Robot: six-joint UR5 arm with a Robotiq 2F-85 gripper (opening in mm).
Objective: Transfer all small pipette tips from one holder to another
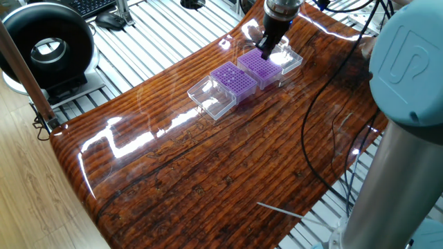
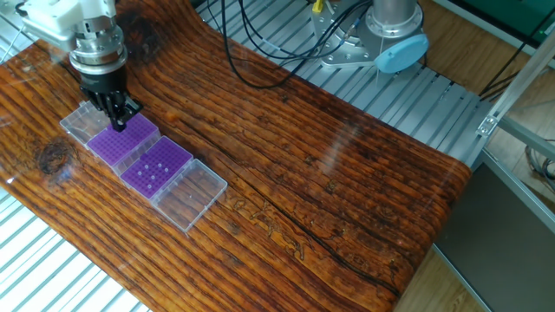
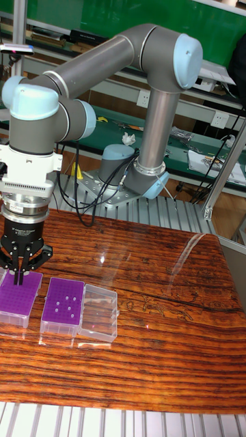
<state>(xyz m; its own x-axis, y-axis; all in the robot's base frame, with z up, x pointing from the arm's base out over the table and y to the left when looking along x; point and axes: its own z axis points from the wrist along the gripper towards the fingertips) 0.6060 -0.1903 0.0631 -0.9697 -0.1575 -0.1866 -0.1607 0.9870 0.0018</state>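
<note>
Two purple grid racks sit side by side in clear boxes. Several small pipette tips [image 2: 153, 173] [image 3: 65, 306] show as pale dots in the rack nearer the table's middle [image 2: 158, 166] [image 3: 63, 304] [image 1: 232, 78]. The other rack [image 2: 128, 140] [image 3: 18, 298] [image 1: 261, 66] shows no tips that I can make out. My gripper [image 2: 118, 124] [image 3: 18, 278] [image 1: 265, 52] points straight down over that rack's far edge, fingers drawn together. Whether a tip sits between them is too small to tell.
Clear hinged lids lie open beside each rack [image 2: 192, 195] [image 2: 82, 121]. Black cables [image 2: 260, 52] trail across the wooden table's far side. The arm's base [image 2: 390, 35] stands on the slatted metal bench. A black ring-shaped device [image 1: 45, 48] stands beyond the table's end.
</note>
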